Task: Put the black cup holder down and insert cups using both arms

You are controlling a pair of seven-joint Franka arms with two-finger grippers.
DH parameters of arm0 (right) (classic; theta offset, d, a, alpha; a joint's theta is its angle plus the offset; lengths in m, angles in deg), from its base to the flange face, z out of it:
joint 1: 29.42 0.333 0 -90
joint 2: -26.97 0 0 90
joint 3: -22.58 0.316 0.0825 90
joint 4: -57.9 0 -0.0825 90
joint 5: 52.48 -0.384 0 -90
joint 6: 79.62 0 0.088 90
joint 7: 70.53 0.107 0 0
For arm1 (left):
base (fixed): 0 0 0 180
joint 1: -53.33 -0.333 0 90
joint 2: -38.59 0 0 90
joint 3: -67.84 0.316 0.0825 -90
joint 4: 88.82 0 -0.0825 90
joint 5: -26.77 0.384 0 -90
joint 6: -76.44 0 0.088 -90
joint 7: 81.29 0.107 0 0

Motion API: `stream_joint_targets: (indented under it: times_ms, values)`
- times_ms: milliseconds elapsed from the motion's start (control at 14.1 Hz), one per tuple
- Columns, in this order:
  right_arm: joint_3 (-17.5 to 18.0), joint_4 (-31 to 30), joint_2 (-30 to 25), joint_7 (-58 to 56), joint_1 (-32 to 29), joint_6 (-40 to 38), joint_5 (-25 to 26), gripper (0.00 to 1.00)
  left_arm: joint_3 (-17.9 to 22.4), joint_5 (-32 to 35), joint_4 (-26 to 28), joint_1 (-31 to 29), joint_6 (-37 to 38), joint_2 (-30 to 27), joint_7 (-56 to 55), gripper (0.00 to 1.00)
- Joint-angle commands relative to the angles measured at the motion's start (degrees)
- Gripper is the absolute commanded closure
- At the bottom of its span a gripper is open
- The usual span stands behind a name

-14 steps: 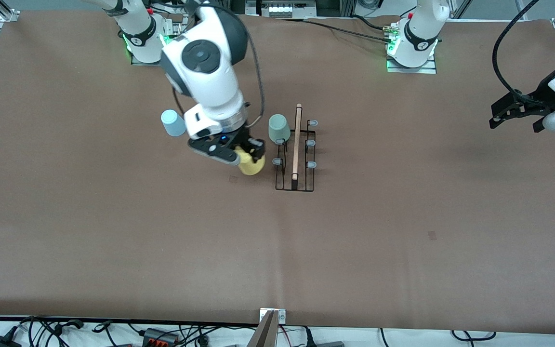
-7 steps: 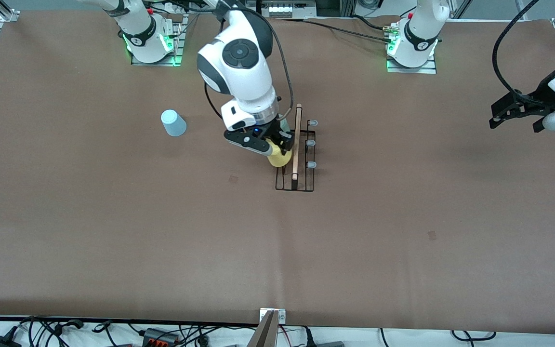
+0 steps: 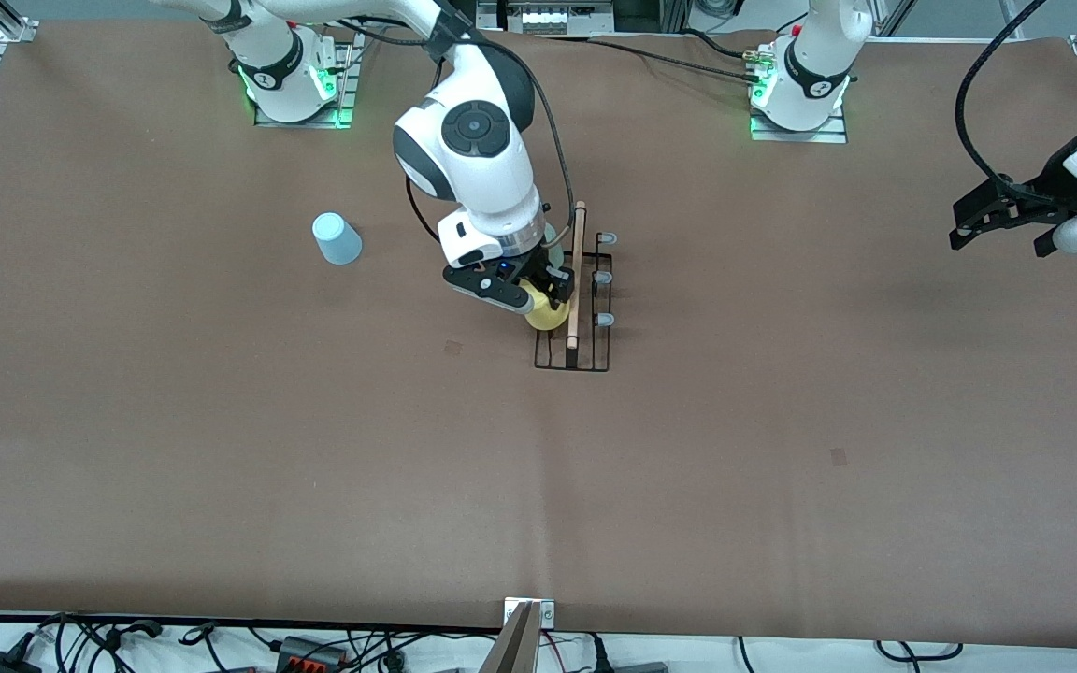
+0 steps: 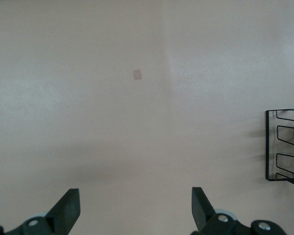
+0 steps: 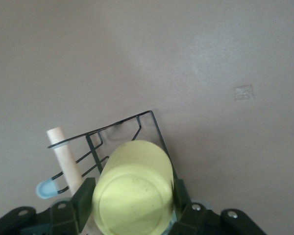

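The black cup holder (image 3: 574, 308) stands mid-worktop (image 3: 221, 449), wide bare surface toward every edge. The right end effector (image 3: 540, 297) pinches the yellow cup (image 3: 548, 315) upside down over the holder's prongs. The light blue cup (image 3: 337, 238) sits apart. The left end effector (image 3: 1001, 222) waits, spread, near the worktop's end.

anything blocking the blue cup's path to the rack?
The right gripper, at the yellow cup on the black cup holder, stands between the light blue cup and the rack. Bare table otherwise.
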State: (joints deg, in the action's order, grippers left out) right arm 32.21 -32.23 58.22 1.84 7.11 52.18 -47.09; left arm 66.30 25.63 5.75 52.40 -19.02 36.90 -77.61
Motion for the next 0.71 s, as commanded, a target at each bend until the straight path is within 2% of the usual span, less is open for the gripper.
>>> stream_joint_targets:
  times_ms: [0, 212, 425, 637]
  values:
    - [-0.67, 1.36, 0.39, -0.82, 0.2, -0.75, 1.46, 0.0, 0.66, -1.24, -1.49, 0.49, 0.89, 0.72, 0.9, 0.0]
    - [-1.37, 1.36, -4.25, -3.63, -2.86, -8.8, 2.61, 0.0, 0.75, -1.24, -1.49, 0.49, 0.89, 0.72, 0.9, 0.0]
    - [-1.37, 1.18, -11.72, -22.4, -10.67, -20.67, 1.91, 0.0, 0.75, -1.24, -1.49, 0.49, 0.89, 0.72, 0.9, 0.0]
    - [-1.29, 1.0, -19.36, -38.13, -22.08, -29.29, 1.39, 0.0, 0.75, -1.24, -1.49, 0.49, 0.89, 0.72, 0.9, 0.0]
